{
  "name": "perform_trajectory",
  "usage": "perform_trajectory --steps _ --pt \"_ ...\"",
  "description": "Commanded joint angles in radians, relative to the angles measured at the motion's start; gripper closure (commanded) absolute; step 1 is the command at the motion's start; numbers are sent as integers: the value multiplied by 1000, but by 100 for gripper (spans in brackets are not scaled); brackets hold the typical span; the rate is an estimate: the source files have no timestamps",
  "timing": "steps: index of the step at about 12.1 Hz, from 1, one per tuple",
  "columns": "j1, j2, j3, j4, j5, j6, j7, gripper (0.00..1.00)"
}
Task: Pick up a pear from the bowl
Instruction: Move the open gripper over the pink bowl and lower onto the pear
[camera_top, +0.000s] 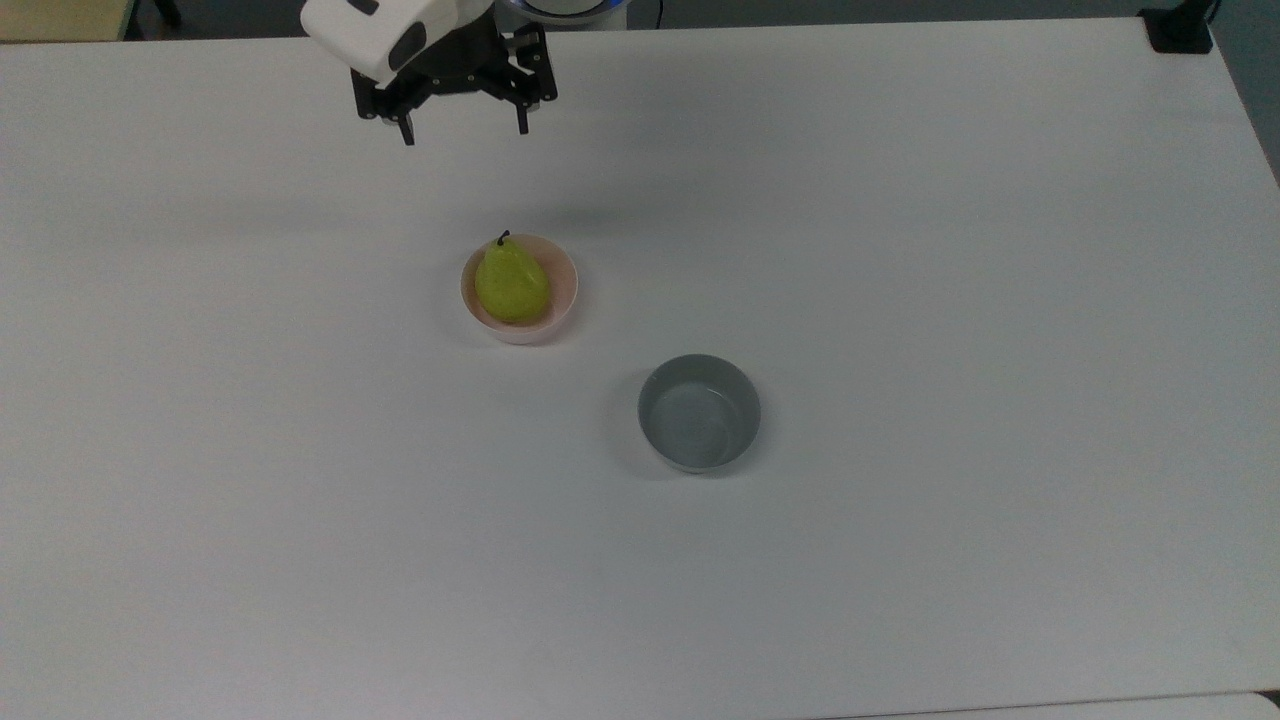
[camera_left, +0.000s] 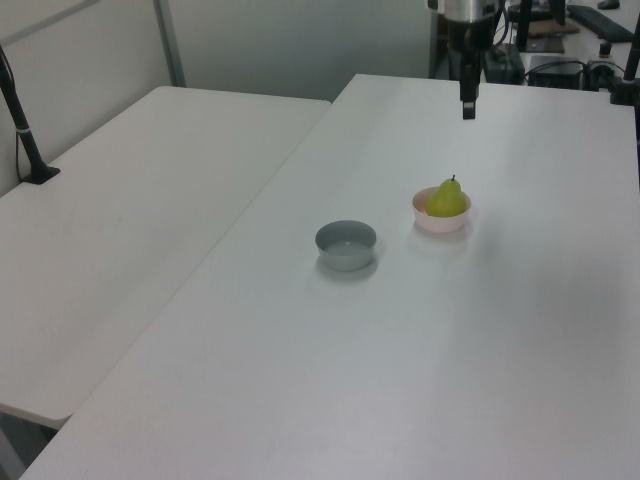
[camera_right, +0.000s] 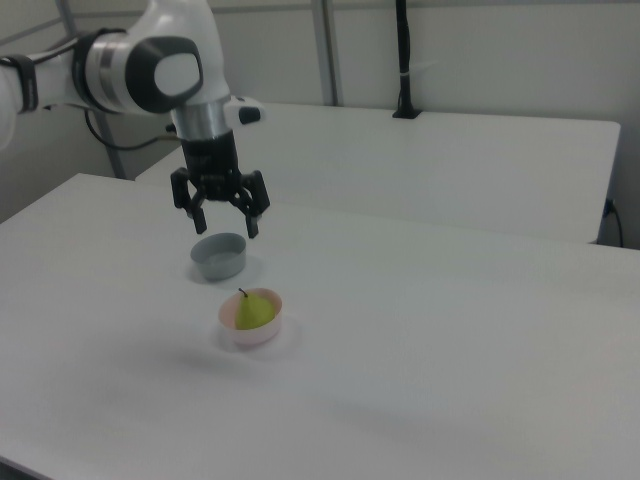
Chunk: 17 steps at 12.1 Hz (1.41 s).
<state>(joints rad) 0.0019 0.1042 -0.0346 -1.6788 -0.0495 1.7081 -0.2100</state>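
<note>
The pear (camera_top: 511, 284) sits in the bowl (camera_top: 562, 303), another bowl (camera_top: 699, 412) near at the top view's lower right.

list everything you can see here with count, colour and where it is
pear: one, yellow-green with a dark stem, sitting in the pink bowl
pink bowl: one, pale pink, near the middle of the white table, up and to the top view's left of the grey bowl
grey bowl: one, grey, nothing in it, standing apart from the pink bowl
white table: one, white, under both bowls
second table: one, white, beside the first on the left view's left
black post: one, black, upright on the second table
gripper: one, black fingers on a white arm, open, hanging in the air above the table, clear of the pear
</note>
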Motion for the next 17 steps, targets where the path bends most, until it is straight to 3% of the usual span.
perform_trajectory --steps 1,5,15,17 --pt "1 21 -5 -68 2 83 -32 0" --pt "9 43 -4 -191 -41 230 -32 0" --pt "18 181 2 -193 -41 372 -3 0" --pt "30 199 4 -191 -41 395 -3 5"
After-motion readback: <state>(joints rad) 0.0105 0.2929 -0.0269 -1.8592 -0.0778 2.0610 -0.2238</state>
